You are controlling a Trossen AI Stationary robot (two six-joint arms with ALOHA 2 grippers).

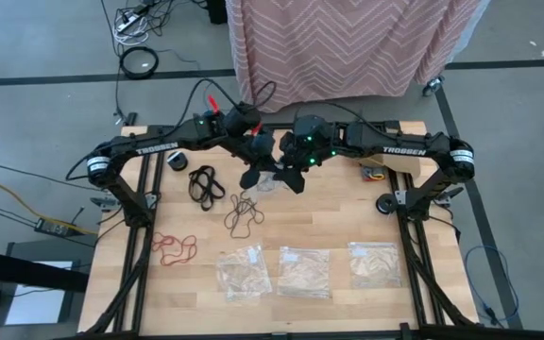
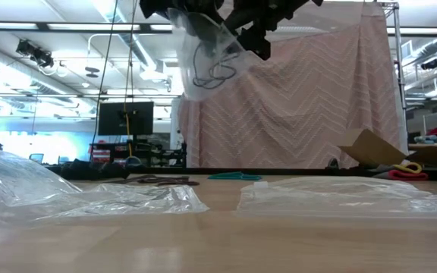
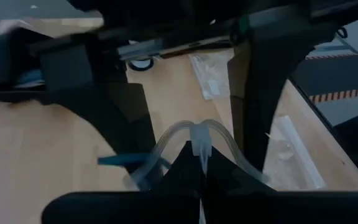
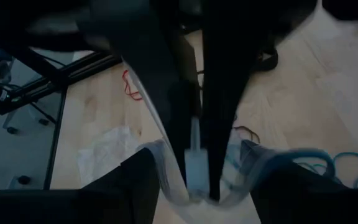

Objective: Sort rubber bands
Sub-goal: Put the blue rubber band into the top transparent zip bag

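Fingers first: your left gripper (image 1: 263, 142) has its fingers pressed together on the top edge of a clear plastic bag (image 2: 207, 57); you can see that edge bunched into a bend just ahead of them in the left wrist view (image 3: 194, 134); your right gripper (image 1: 293, 175) sits just beside it with its fingers spread, standing to either side of the same bag edge in the right wrist view (image 4: 194, 165), and you cannot tell from there whether they touch it; the bag hangs high above the bench (image 1: 348, 203), and the low view shows a dark loop of band inside it.

Rubber bands lie on the left half of the bench; a black cluster (image 1: 206, 182) sits toward the far left; a dark brown cluster (image 1: 244, 215) lies nearer the middle, just below the two grippers in the high view; a red cluster (image 1: 174, 247) lies near the left edge toward the front; three more clear bags (image 1: 300, 272) lie flat in a row along the front, apart from one another.

Both arms meet over the far middle of the bench; the right half of the boards is mostly bare wood; a pink patterned curtain (image 1: 348, 47) hangs just beyond the far edge.
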